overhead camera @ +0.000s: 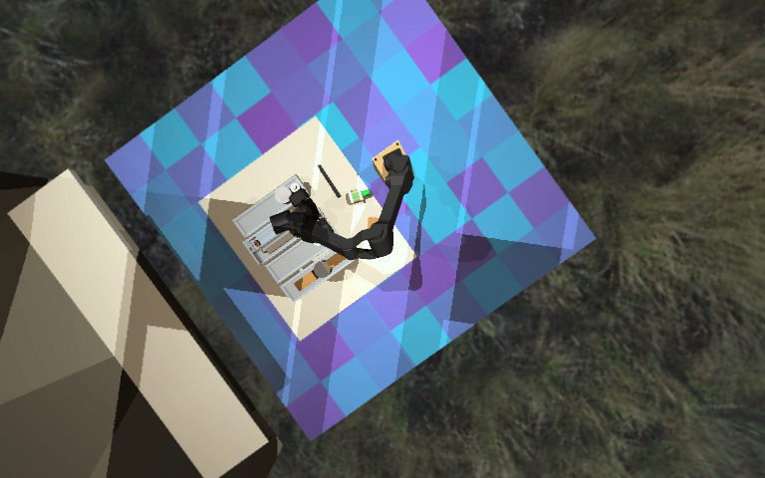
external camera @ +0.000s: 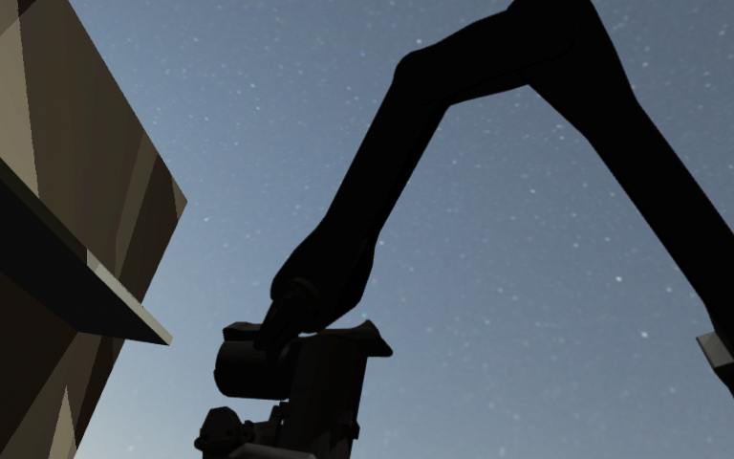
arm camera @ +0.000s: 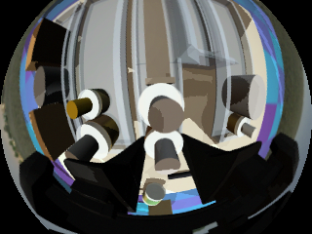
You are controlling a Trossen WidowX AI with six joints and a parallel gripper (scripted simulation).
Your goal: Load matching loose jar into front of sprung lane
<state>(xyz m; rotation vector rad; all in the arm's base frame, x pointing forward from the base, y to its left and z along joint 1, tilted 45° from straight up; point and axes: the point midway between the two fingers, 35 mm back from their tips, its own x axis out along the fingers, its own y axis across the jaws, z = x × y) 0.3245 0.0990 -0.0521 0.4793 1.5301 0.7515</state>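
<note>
In the wrist view my gripper is shut on a white-shouldered jar with a grey-brown lid, one finger on each side. Directly behind it stands a matching jar in the sprung lane. The pusher plate shows as a brown bar just behind that jar. The two jars overlap in this view, so I cannot tell whether they touch. The bottom of the held jar and the front stop are hidden. In the top view the arm covers the fingers and the lane's front; the exterior view shows no jars.
Left of the lane stand a yellow-lidded jar and a dark-lidded jar. On the right stand a big dark cylinder and a small jar. A green-and-white jar and a black bar are in front.
</note>
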